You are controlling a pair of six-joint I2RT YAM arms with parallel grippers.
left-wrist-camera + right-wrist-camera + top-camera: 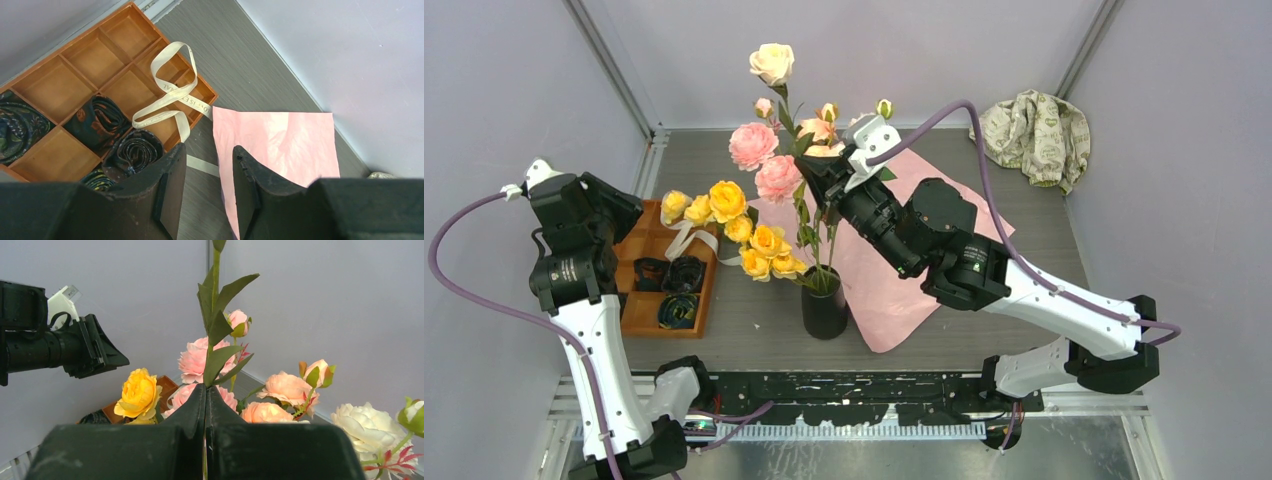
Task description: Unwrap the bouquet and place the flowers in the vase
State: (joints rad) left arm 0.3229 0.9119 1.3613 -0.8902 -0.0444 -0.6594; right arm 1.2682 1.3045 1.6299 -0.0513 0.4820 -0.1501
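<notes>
From where I stand, the right claw is pinched tight on one tall green stem, high among the flowers. They stand in the black vase near the front middle of the tabletop. This looks like settling that stem into the vase. I'd keep it upright, make sure its foot is well down inside the mouth, and only then ease the grip, since the blooms tower over so small a vase and could tip it. The left claw hangs partly open with nothing in it, above the tray's edge, and could steady the vase. My count is one vase, one flat sheet of pink paper, one loose ribbon, one orange tray with four dark coiled rolls, and one crumpled cloth in the far corner. Among the blooms I make out about seven yellow, two big pink, a couple of peach and at least one cream, plus a few buds, though some overlap.
</notes>
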